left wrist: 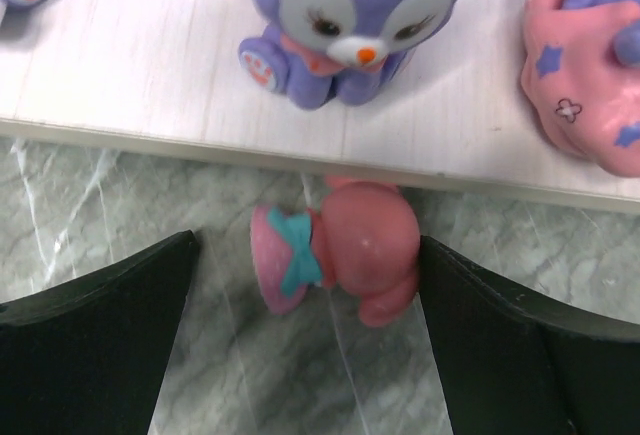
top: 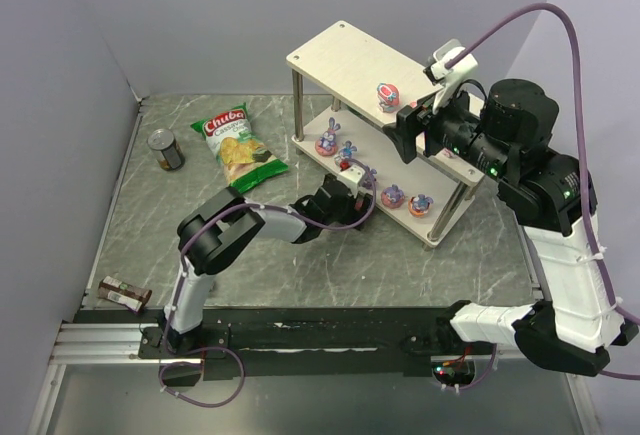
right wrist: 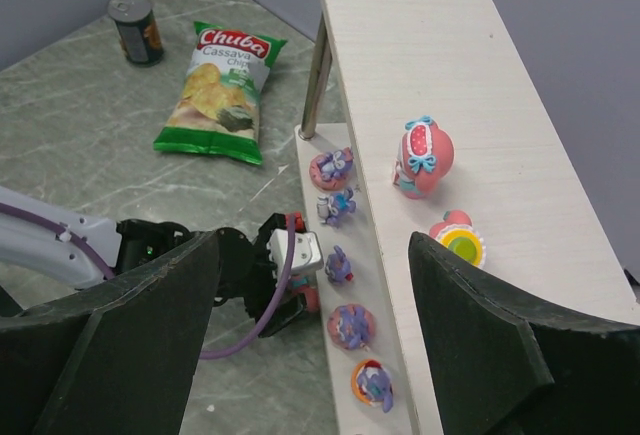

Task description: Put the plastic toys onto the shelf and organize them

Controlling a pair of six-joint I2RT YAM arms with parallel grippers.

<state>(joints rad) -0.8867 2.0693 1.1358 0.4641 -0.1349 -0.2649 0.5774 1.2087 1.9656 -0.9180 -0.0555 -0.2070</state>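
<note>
Plastic toys (right wrist: 340, 265) are sitting in a row of five along the lower board (right wrist: 350, 293) of the shelf (top: 340, 55). They are glossy purple eared figures on pink-orange bases. Two more are standing on the top board (right wrist: 430, 55): an upright pink figurine with teal bows (right wrist: 422, 160) and, near it, a round pink piece with a yellow-green face (right wrist: 458, 240). One rounded pink toy with a teal bow (left wrist: 340, 260) is lying on its side on the grey marbled tabletop (left wrist: 100, 185). It is lying right against the front edge of the pale wood-grain lower board, just below a purple big-eyed figure (left wrist: 345, 25) sitting on that board.

A green Chuba cassava chip bag (top: 238, 145) is lying flat to the left of the shelf's thin metal posts. A dark can (top: 166, 149) is standing upright beyond it, and a small bottle (top: 124, 293) is lying at the near left edge.

The left gripper (left wrist: 305, 255) is reaching low and forward over the table, its black fingers (left wrist: 100, 335) spreading wide either side of the fallen toy. One finger is sitting at the toy's flank and the other is standing apart, with nothing clamped. The right gripper (right wrist: 315, 245) is hanging above the top tier on a raised, bent arm, tilting down, jaws wide and empty.
</note>
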